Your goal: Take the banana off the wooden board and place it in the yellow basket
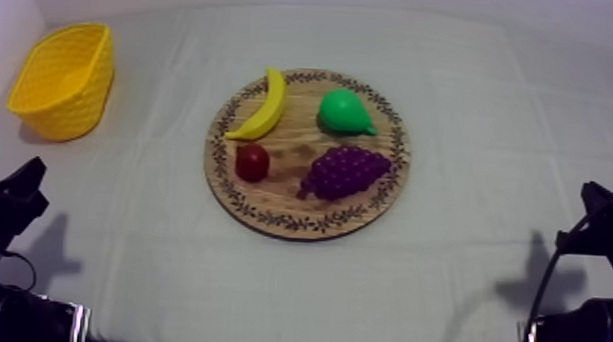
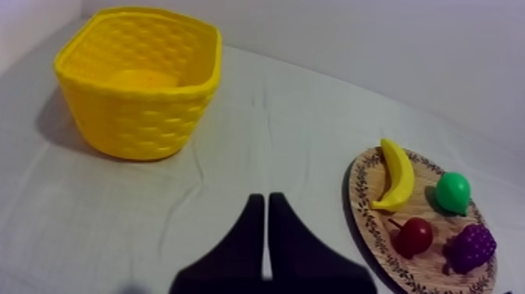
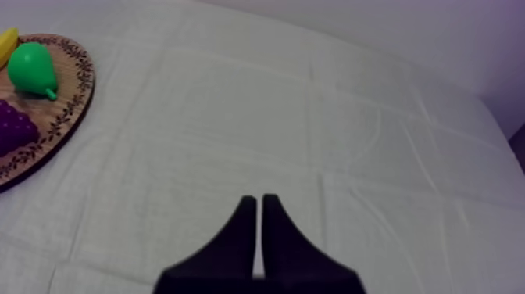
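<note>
The yellow basket (image 1: 68, 110) stands at the far left corner of the table (image 1: 492, 143), upright, mouth up; from the left wrist view its woven floor and inner walls show plain yellow. The round wooden board (image 1: 269, 206) with its patterned rim lies flat at the middle of the table, well apart from the basket, and carries four toy fruits. The banana (image 1: 262, 108) lies on the board's far left part, the side toward the basket, with one end near the far rim and the other pointing at the left rim. Just beside it, toward the near edge, sits the small red fruit (image 1: 252, 161). The green pear (image 1: 344, 112) lies on the far right part of the board, and the bunch of grapes (image 1: 346, 171) lies nearer, between the pear and the near rim, close to the red fruit. Grey-white cloth lies between board and basket. The left hand (image 2: 267, 197) is well above the table at the near left edge, its fingers together in a narrow wedge, gripping nothing, aimed between basket and board. The right hand (image 3: 259, 199) is at the near right edge, fingers likewise together, over bare cloth with the board off to its side.
</note>
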Action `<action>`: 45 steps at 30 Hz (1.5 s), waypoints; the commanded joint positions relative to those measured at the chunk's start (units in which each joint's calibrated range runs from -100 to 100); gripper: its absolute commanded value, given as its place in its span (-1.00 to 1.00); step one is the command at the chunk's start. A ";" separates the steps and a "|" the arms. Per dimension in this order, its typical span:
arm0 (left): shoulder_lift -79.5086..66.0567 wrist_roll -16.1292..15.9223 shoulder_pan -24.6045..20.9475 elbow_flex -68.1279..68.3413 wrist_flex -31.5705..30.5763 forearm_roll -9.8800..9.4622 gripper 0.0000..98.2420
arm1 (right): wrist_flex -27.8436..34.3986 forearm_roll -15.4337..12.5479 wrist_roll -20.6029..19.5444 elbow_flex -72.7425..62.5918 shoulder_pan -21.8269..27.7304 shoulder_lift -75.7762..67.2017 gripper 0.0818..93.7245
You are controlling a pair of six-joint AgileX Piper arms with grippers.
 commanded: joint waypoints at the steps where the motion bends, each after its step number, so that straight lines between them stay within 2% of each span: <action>1: 0.00 -0.31 1.34 -0.22 2.35 -0.14 -1.00 | -0.01 -0.02 -0.01 -0.03 0.03 -0.04 -0.99; 20: 0.00 -1.27 1.26 -0.22 2.35 -0.25 -1.00 | -0.01 -0.02 -0.01 -0.03 0.03 -0.04 -0.99; 27: 3.93 -0.99 1.49 -0.97 -0.57 -0.33 -1.00 | -0.01 -0.02 -0.01 -0.03 0.03 -0.04 -0.99; 37: 17.84 -1.89 3.87 -11.59 -1.23 -0.38 -1.00 | -0.01 -0.02 -0.01 -0.03 0.03 -0.04 -0.99; 45: 30.44 -2.71 5.96 -26.15 4.60 -0.11 -1.00 | -0.01 -0.02 -0.01 -0.03 0.03 -0.04 -0.99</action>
